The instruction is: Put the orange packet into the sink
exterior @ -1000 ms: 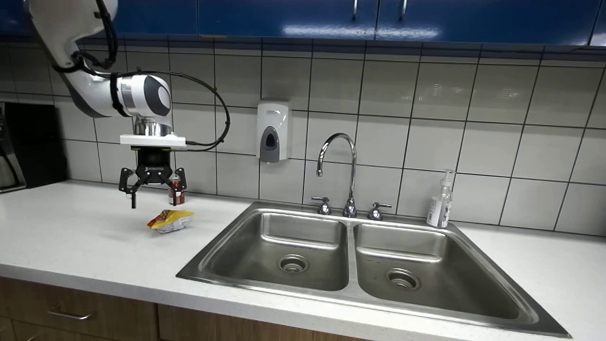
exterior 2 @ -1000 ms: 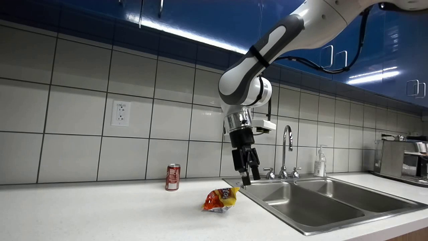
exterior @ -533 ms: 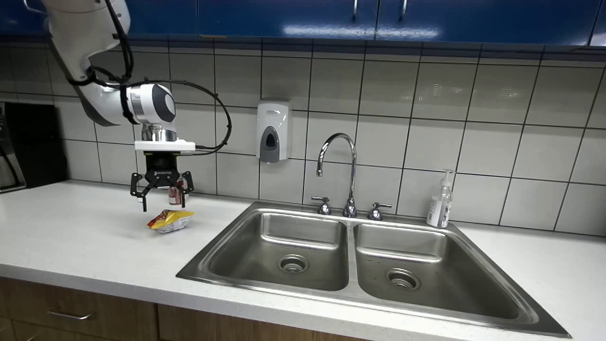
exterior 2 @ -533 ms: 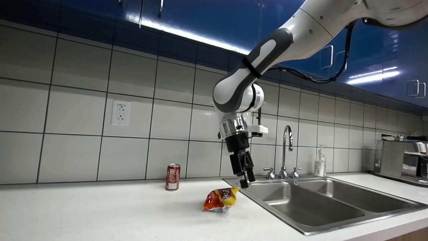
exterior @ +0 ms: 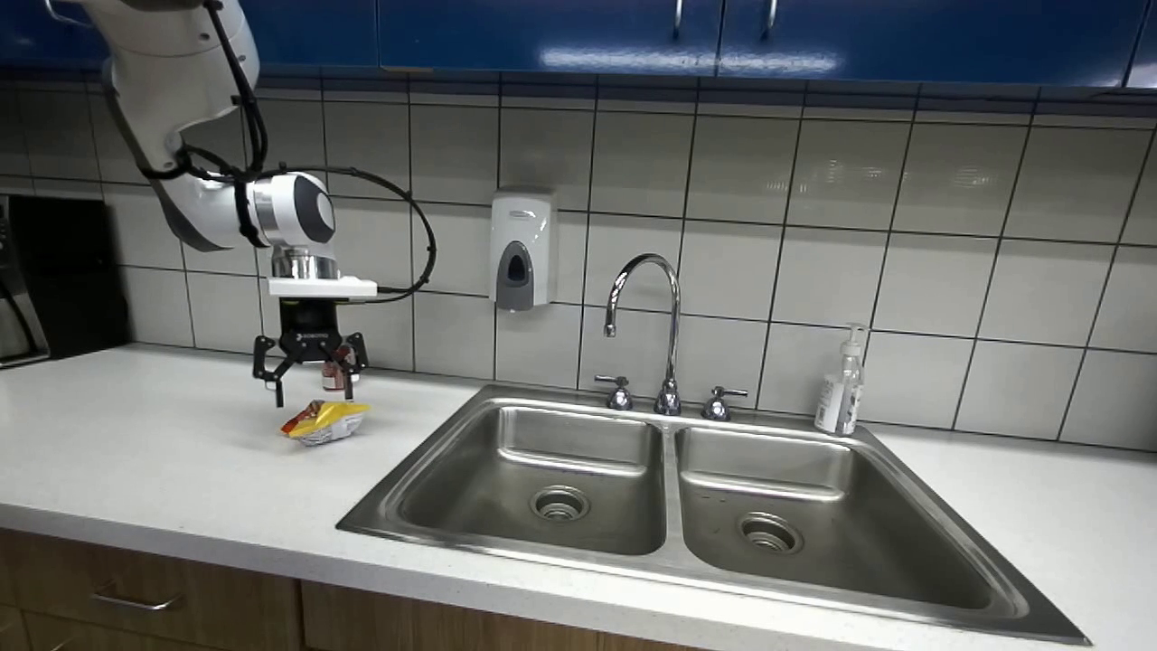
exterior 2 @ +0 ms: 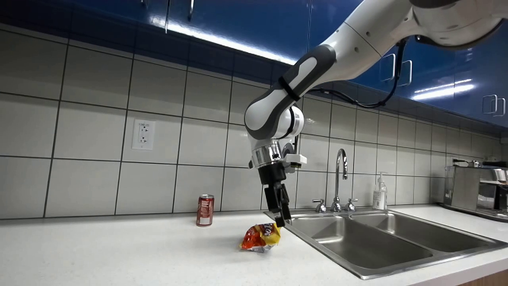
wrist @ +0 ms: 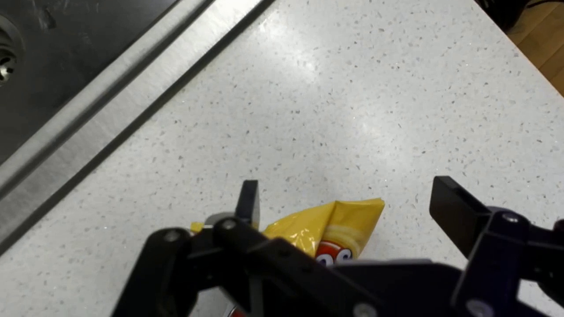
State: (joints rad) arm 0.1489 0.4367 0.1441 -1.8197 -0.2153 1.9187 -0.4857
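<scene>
Stainless steel, the double-basin sink (exterior: 674, 506) spans the middle and lower right of an exterior view, a round drain (exterior: 559, 504) showing in each basin; a pump bottle (exterior: 841, 389) stands upright at the far right corner of its rim. Left of the sink in both exterior views, the crinkled yellow-and-red snack packet (exterior: 327, 422) lies on the white countertop (exterior: 163, 434). A red soda can (exterior 2: 205, 210) stands upright left of centre in an exterior view. Against a second ago, the fingers (wrist: 458, 215) hang slightly lower and nearer the packet, which has stayed put. They are spread wide; in the wrist view the packet's yellow end shows between them at lower centre. Whether either touches it, I cannot tell.
</scene>
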